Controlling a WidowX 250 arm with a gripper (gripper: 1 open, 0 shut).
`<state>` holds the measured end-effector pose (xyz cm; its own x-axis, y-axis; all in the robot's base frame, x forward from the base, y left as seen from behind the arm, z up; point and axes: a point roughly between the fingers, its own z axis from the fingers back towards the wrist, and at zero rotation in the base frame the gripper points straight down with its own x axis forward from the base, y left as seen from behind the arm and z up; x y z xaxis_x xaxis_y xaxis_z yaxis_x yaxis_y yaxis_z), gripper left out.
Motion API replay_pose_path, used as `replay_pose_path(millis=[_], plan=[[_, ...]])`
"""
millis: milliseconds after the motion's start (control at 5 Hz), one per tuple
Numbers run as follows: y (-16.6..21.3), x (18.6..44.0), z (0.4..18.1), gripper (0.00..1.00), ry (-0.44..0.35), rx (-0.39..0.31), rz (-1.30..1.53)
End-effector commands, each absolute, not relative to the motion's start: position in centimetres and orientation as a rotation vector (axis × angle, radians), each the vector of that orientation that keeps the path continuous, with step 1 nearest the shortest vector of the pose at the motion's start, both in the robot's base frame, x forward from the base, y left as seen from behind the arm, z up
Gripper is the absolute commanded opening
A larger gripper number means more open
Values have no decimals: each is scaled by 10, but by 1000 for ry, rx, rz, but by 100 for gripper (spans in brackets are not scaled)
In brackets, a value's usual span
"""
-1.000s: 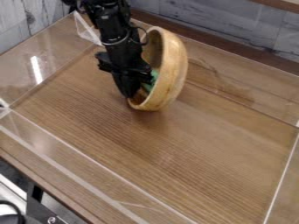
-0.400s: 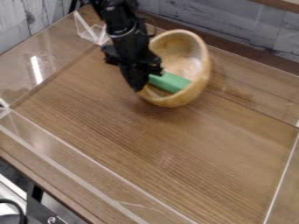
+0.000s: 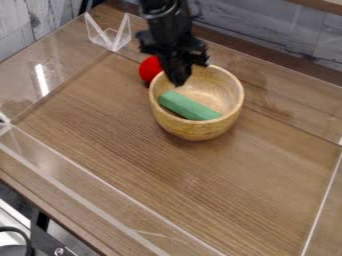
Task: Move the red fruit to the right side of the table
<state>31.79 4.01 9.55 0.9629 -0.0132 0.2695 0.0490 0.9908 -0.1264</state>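
Observation:
The red fruit (image 3: 150, 68) lies on the table (image 3: 201, 190) at the back, touching the far-left outside of the wooden bowl (image 3: 221, 122); my arm covers part of it. My gripper (image 3: 175, 78) hangs just right of the fruit, above the bowl's back-left rim. Its fingers are shut together and I see nothing between them. The bowl stands upright with a green block (image 3: 187, 104) lying inside it.
Low clear acrylic walls (image 3: 40, 80) edge the tabletop on all sides. A clear bracket (image 3: 107, 33) stands at the back-left corner. Bare wood stretches in front of and to the right of the bowl.
The bowl has gone from tipped on its side to standing upright. My gripper has moved right and back. The red fruit has come into view behind the bowl.

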Motion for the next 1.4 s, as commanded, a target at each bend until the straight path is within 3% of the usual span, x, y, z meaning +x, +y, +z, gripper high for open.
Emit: replay_pose_path(millis=[0,600,1200], plan=[[27,326,136,0,-369,-140,-106],[-25,319,170,0,-420,-164,-154],[-105,311,157,0,-386,-212,-381]])
